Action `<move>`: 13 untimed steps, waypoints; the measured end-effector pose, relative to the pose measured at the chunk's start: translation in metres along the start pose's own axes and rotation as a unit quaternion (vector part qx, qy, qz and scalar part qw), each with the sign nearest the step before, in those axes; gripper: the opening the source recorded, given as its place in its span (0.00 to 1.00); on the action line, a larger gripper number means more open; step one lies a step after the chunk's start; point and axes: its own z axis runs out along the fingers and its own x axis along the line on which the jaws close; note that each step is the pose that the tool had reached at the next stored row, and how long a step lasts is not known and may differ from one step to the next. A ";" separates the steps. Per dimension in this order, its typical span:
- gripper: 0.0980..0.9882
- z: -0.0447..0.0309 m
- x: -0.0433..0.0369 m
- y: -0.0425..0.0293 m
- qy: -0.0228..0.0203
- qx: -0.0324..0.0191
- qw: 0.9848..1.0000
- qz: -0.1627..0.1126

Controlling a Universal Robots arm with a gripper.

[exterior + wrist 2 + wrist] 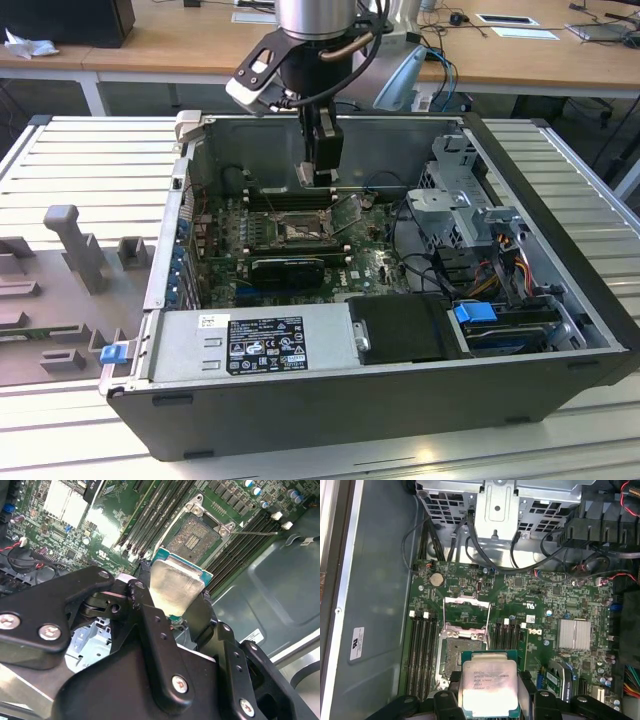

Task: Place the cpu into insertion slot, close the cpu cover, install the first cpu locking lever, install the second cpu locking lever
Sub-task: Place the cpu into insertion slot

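Gripper [322, 172], upper centre of the exterior view, pinches cpu [489, 686] by its edges above slot [461, 652], not seated. Cover [466, 611] stands open. Fine print on cpu lid, left unread.

Gripper [322, 172] showing mostly matte black. Above it, silvery cylindrical wrist segment [315, 15] gleaming. Bronze-coloured cable [352, 45] and black cable [372, 50] looping beside wrist segment. Pale grey camera module [255, 75] with dark patch sticking out to one side, above fingers [324, 150]. In second wrist view, black linkage plates [55, 605] overlapping behind fingers, rounded edges catching light. Silver cross-head screws [50, 631] sitting in plates; smaller black bolts [115, 608] marking pivots nearer fingertips.
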 end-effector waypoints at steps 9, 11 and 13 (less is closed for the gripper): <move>0.48 0.0074 -0.0001 -0.0008 0.000 0.000 1.000 0.001; 0.48 0.0084 -0.0001 -0.0010 0.000 0.000 1.000 0.002; 0.48 0.0098 -0.0002 -0.0011 0.000 0.000 1.000 0.002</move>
